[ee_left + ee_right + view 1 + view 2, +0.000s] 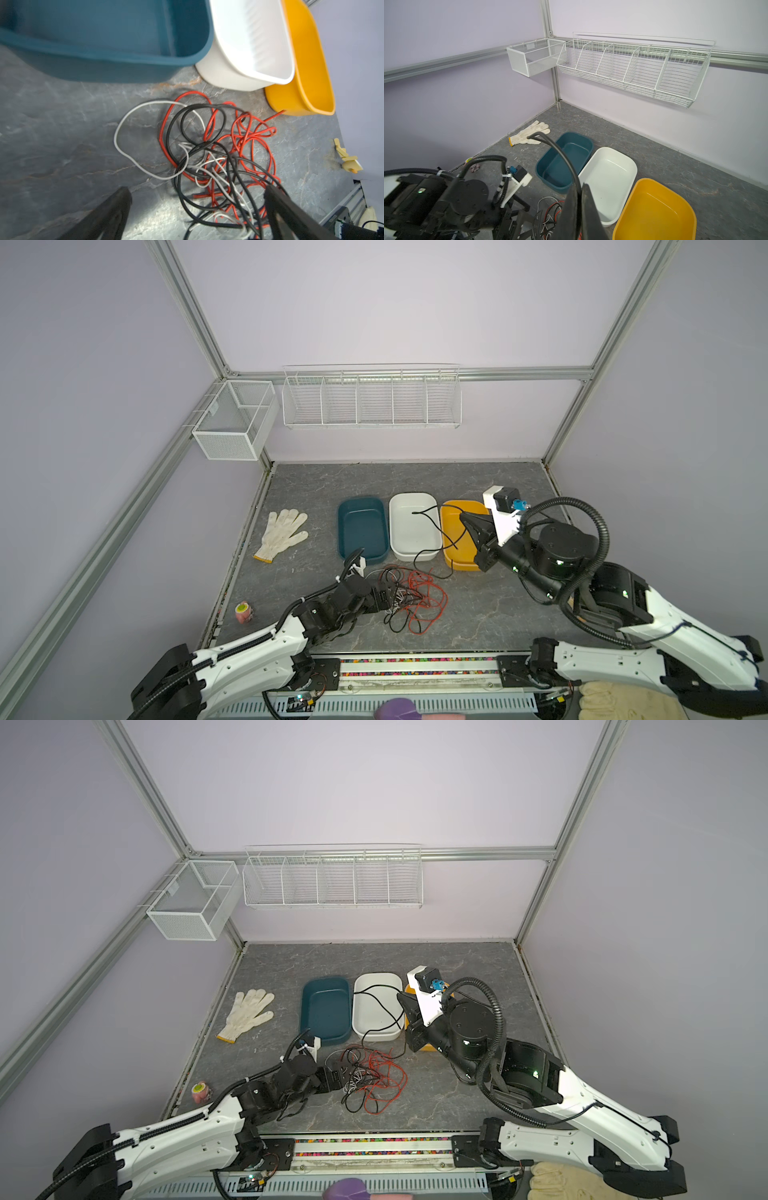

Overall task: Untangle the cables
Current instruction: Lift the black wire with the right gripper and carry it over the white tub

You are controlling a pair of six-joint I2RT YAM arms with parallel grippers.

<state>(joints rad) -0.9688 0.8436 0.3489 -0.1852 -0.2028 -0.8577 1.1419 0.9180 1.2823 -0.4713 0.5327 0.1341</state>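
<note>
Pinching black cable, right end effector

On the dark grey marbled surface three oblong plastic tubs stand side by side: a blue tub, a white tub and a yellow tub. In front of them lies a tangle of thin red, black and white cables. To the left lie a white cotton glove and a small pink object.

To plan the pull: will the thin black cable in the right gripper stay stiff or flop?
Probably floppy: the thin black cable droops from the shut right gripper. It hangs free of the red, black and white tangle.
</note>
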